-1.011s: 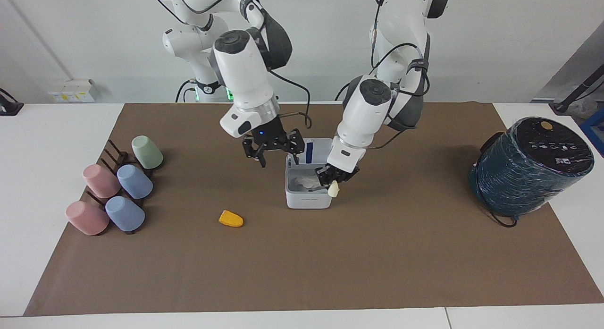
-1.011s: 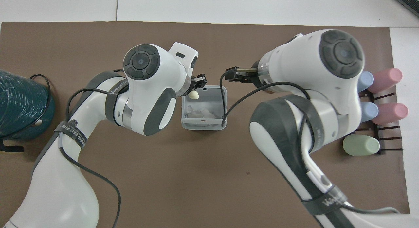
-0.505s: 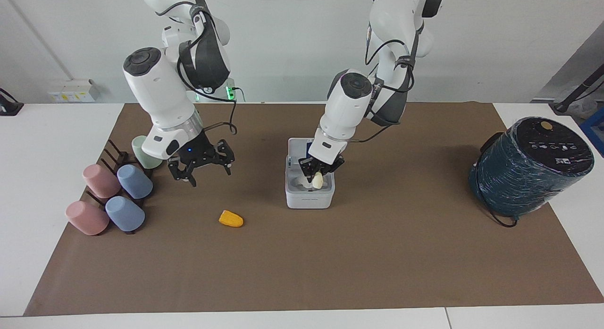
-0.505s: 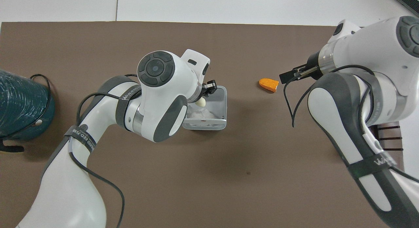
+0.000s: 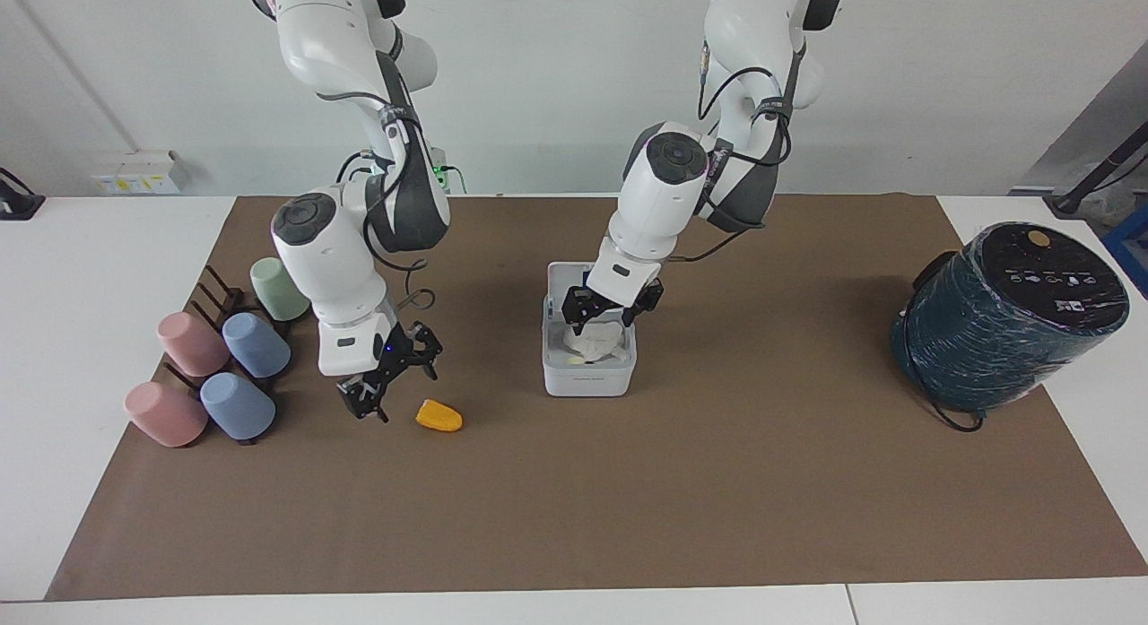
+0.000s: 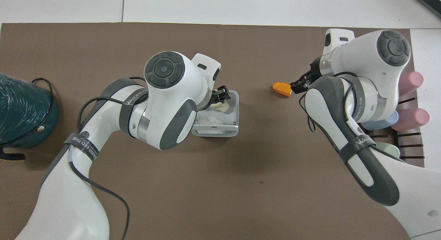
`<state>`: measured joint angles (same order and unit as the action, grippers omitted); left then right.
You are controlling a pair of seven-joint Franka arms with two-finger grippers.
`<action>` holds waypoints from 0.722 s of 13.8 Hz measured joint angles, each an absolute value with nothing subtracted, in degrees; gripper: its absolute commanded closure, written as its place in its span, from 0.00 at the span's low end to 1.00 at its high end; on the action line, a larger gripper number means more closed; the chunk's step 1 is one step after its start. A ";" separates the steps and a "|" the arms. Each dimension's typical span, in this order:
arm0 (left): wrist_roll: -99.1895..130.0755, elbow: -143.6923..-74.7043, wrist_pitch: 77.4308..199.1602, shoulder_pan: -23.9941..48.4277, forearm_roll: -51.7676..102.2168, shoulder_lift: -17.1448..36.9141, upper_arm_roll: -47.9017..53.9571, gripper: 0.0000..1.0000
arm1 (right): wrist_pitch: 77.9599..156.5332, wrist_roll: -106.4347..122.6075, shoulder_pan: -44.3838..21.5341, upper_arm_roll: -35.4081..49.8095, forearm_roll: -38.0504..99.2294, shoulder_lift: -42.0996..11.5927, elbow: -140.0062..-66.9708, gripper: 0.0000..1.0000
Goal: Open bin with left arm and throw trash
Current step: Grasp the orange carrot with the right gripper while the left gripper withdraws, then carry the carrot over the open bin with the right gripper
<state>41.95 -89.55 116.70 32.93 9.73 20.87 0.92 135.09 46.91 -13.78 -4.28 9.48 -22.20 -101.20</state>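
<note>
Now left pincer [image 5: 603,315] gapes empty over bin [image 5: 587,378].

- A robotics lab or test cell, not a home; 2 white jointed arms [image 5: 336,248] are mounted at the robots' edge of a white bench [image 5: 108,248]
- A brown paper mat [image 5: 628,499] covers most of the bench top, leaving its corners bare
- Plain white wall [image 5: 556,87]; socket boxes [image 5: 139,172] sit at the bench edge toward the right arm's end; loose black cables [image 5: 717,96] run along the arms
</note>
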 measured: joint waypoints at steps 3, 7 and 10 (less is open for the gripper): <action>40.63 -81.92 105.32 30.59 9.26 20.06 -0.83 0.10 | 145.76 47.80 -16.38 -4.18 9.48 -24.59 -105.98 0.00; 22.10 -76.03 90.95 21.06 5.98 17.29 -1.64 0.10 | 151.26 47.80 -17.02 -4.30 9.48 -28.31 -106.68 0.00; 7.97 -75.70 86.52 14.33 3.11 13.00 -1.69 0.10 | 147.35 47.74 -16.93 -4.33 9.51 -27.65 -106.21 0.00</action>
<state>7.97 -75.70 86.52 14.33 3.11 13.00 -1.69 147.35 47.74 -16.93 -4.33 9.51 -27.65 -106.21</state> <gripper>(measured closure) 0.101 0.000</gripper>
